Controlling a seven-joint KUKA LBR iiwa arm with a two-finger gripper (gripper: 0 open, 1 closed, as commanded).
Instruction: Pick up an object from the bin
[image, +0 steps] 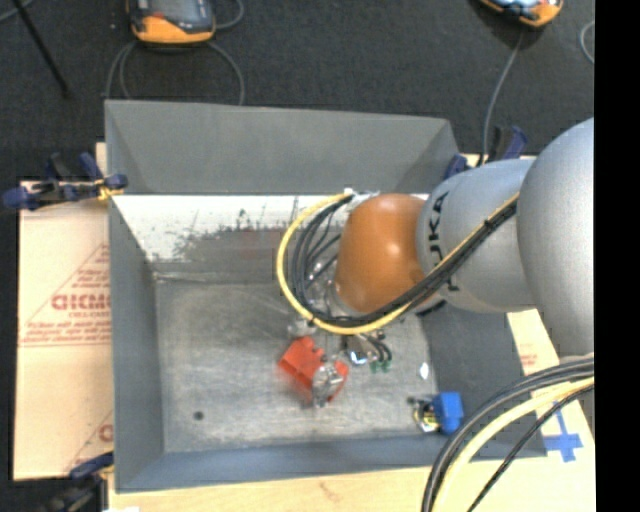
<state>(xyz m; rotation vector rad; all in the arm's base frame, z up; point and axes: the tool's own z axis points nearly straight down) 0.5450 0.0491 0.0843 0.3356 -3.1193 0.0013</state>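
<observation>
Grey bin (200, 340), red block (298, 361) beside end effector (323, 386)

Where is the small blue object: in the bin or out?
In: the blue object lies on the bin floor, near its right wall.

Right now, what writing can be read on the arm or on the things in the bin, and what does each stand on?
"UKA": dark letters running along the grey arm, beside its orange cover; any letter before them cannot be made out.
Red block, blue thing: no writing to be read.
</observation>
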